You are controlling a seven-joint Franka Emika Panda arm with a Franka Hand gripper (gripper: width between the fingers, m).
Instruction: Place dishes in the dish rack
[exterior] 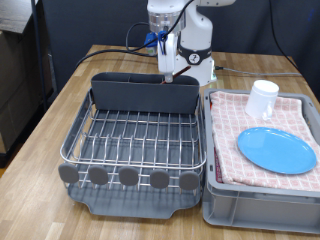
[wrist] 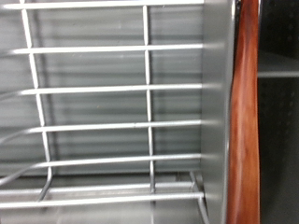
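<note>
Exterior view: the gripper hangs over the cutlery holder at the back of the dish rack.
Wrist view shows the wooden spoon running lengthwise along the fingers, beside the wire grid; the fingers are open, not clamping it. 2 dishes wait apart on the exterior view's right: plate and mug, on the checkered cloth.

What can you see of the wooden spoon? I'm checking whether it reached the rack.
Only the wrist view clearly shows the spoon: a long, smooth reddish-brown wooden handle with a glossy look, its bowl out of frame. It rests inside the grey cutlery holder, beside the wire rack. In the exterior view the end effector hangs at that holder; its fingers are open.
</note>
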